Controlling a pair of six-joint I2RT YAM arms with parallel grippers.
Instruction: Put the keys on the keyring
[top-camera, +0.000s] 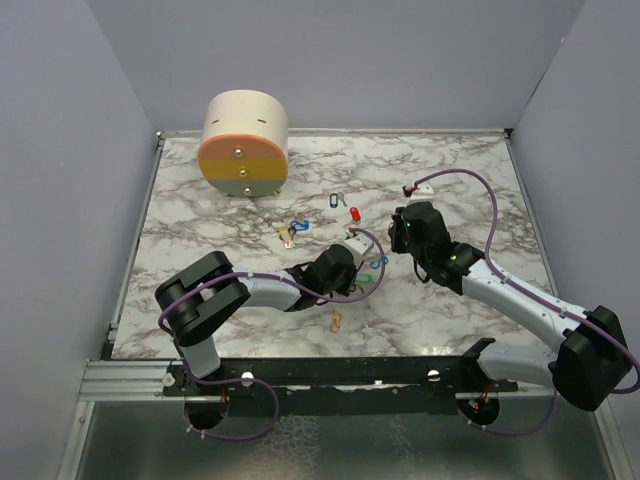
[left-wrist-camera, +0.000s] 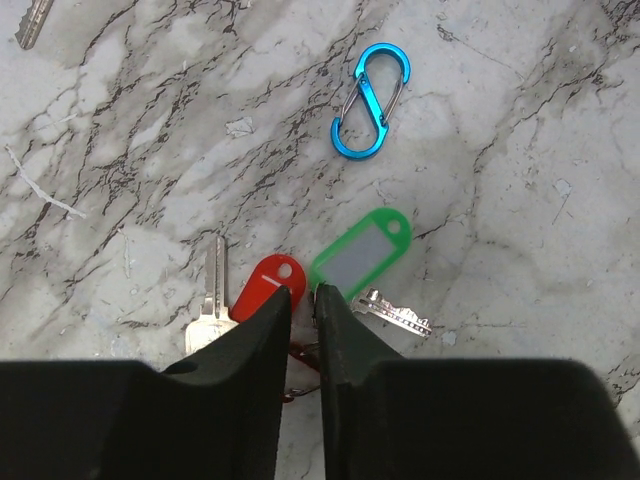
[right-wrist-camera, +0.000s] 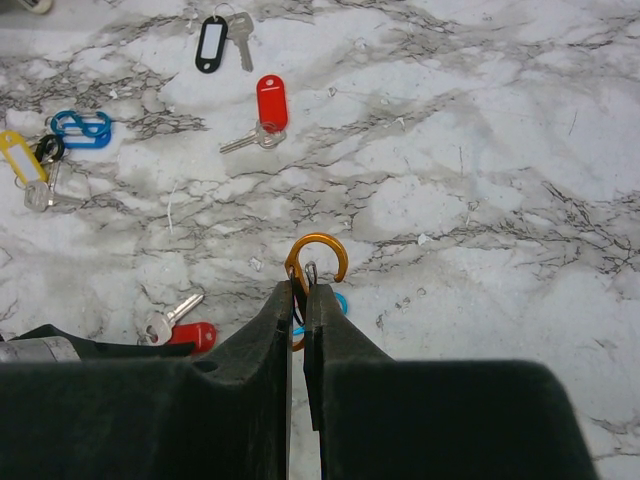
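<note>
Concealment: the red tag's (left-wrist-camera: 268, 283) lower end is lying under my left pincer (left-wrist-camera: 302, 292), whose fingers are sitting pressed close together. I cannot tell whether they are gripping it. A sliver of blue behind my right pincer (right-wrist-camera: 303, 285) is showing too little to name.

Keys (top-camera: 295, 228): small coloured tags and clips, some with silver blades, are lying scattered about the middle of the marble table (top-camera: 450, 180). A green tag (left-wrist-camera: 360, 250) is lying just beside the red one.

My right pincer is pinching an orange clip (right-wrist-camera: 318, 262), its loop sticking out past the closed fingertips.

Views: only the right wrist camera is showing that held clip clearly. The overhead is showing a second orange clip (top-camera: 336, 320) toward the near edge and a cylinder (top-camera: 244, 143) at the far left corner.
</note>
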